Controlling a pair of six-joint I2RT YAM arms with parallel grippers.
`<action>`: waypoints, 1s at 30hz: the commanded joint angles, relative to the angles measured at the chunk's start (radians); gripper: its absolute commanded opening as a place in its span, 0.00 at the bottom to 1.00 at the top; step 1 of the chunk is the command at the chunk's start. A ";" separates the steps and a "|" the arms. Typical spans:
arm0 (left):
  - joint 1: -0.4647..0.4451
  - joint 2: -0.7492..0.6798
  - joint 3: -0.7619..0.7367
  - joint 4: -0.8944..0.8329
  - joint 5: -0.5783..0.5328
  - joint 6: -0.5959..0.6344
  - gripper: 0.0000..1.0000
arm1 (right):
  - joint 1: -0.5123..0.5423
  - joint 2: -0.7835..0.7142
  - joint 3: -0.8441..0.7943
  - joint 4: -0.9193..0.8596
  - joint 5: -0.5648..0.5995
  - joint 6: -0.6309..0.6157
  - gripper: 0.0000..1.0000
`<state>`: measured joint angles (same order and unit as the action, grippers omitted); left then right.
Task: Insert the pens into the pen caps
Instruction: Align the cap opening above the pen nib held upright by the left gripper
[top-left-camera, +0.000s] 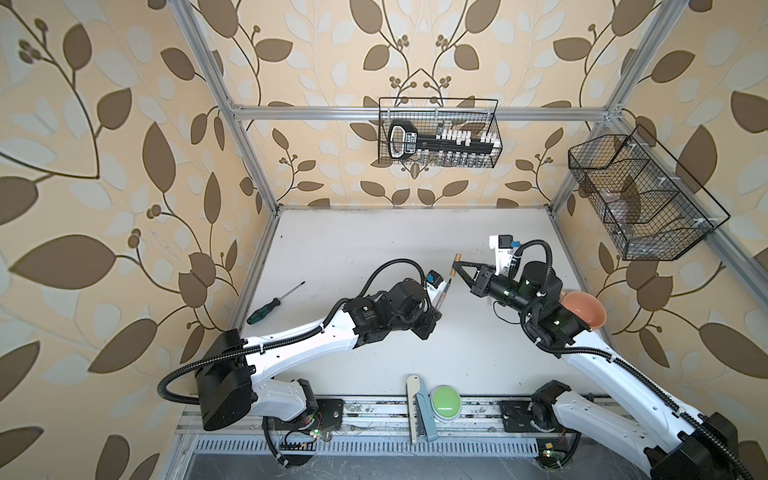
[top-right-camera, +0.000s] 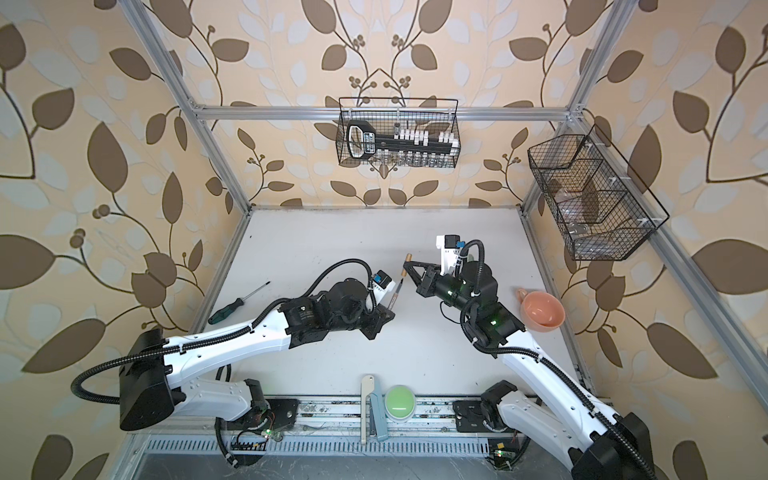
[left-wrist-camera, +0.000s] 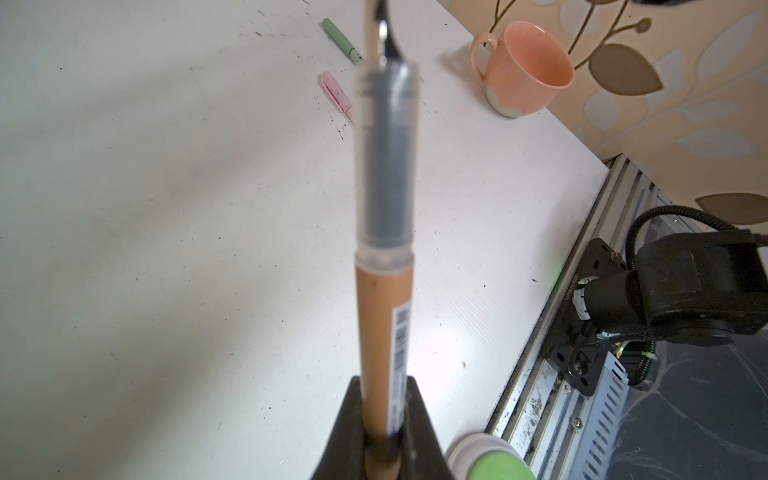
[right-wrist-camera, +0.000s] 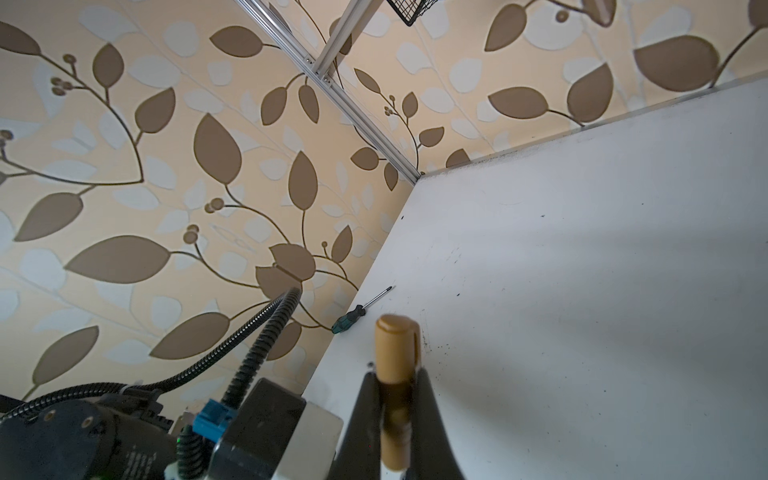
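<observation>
In both top views, mid-table, my left gripper (top-left-camera: 437, 308) (top-right-camera: 389, 309) is shut on the rear end of the brown pen (top-left-camera: 444, 294) (top-right-camera: 397, 296). The pen's dark tip points up towards the brown pen cap (top-left-camera: 455, 265) (top-right-camera: 406, 266). My right gripper (top-left-camera: 457, 267) (top-right-camera: 408, 266) is shut on that cap. Tip and cap stand close together, slightly apart. The left wrist view shows the brown pen (left-wrist-camera: 384, 316) rising from my left gripper (left-wrist-camera: 380, 415), and a green pen (left-wrist-camera: 341, 39) and a pink pen (left-wrist-camera: 337, 96) lying on the table behind. In the right wrist view the brown pen cap (right-wrist-camera: 397, 345) sits between the fingers of my right gripper (right-wrist-camera: 395, 399).
A dark-green-handled screwdriver (top-left-camera: 270, 307) (right-wrist-camera: 353, 318) lies near the left table edge. A peach cup (top-left-camera: 582, 309) (left-wrist-camera: 523, 70) stands at the right edge, beside my right arm. A green button (top-left-camera: 445, 402) and a flat tool (top-left-camera: 419, 409) sit at the front. Wire baskets (top-left-camera: 438, 133) (top-left-camera: 640, 199) hang on the walls.
</observation>
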<state>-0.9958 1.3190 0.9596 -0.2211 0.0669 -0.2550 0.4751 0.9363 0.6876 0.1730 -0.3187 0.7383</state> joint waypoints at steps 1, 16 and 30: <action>-0.007 -0.025 0.041 0.018 -0.002 -0.002 0.00 | 0.005 0.002 -0.023 0.019 0.033 -0.012 0.00; -0.006 -0.044 0.028 0.007 -0.016 0.000 0.00 | -0.007 0.026 -0.068 0.106 0.044 0.038 0.00; -0.007 -0.044 0.018 0.009 -0.015 0.000 0.00 | -0.037 0.007 -0.063 0.110 0.011 0.045 0.00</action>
<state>-0.9958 1.3106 0.9596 -0.2226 0.0666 -0.2569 0.4469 0.9604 0.6281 0.2592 -0.2905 0.7700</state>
